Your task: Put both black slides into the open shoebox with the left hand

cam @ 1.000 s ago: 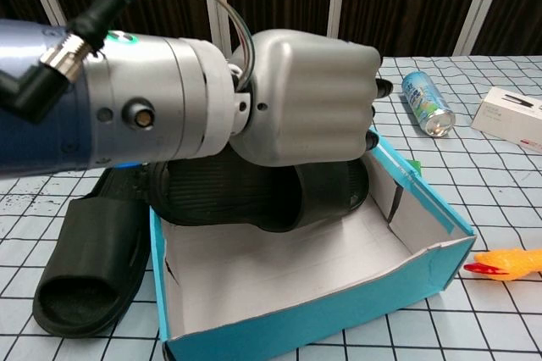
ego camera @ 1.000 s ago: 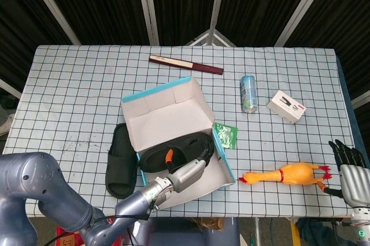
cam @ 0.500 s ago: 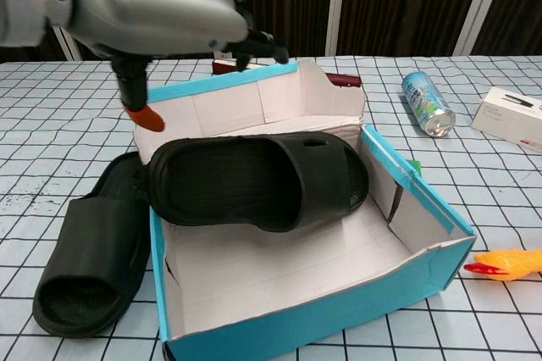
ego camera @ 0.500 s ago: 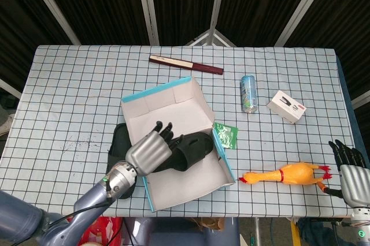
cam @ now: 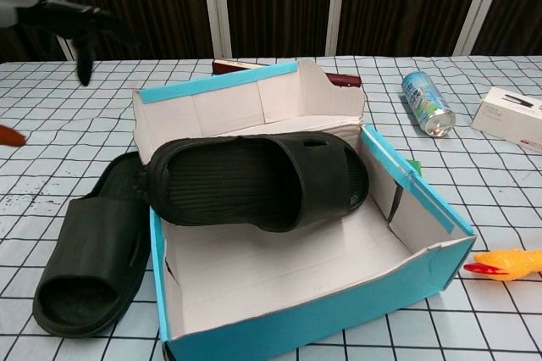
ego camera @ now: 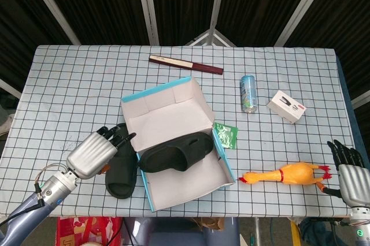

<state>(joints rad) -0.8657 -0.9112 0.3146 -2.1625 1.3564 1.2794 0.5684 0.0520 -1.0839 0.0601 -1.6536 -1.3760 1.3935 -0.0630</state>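
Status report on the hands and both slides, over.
Left hand open, above second slide on table. First slide propped in shoebox. Right hand open, idle. Nothing blocking.

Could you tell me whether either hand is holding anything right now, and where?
Nothing is held: the left hand is open above the table, and the right hand is open and empty.

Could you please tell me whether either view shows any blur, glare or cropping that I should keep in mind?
Head view: sharp and evenly lit, with soft shadows and no strong glare; the right hand is cut by the right edge. Chest view: the left hand is motion-blurred and cropped at the top left corner, while the slide in the shoebox is in sharp focus.
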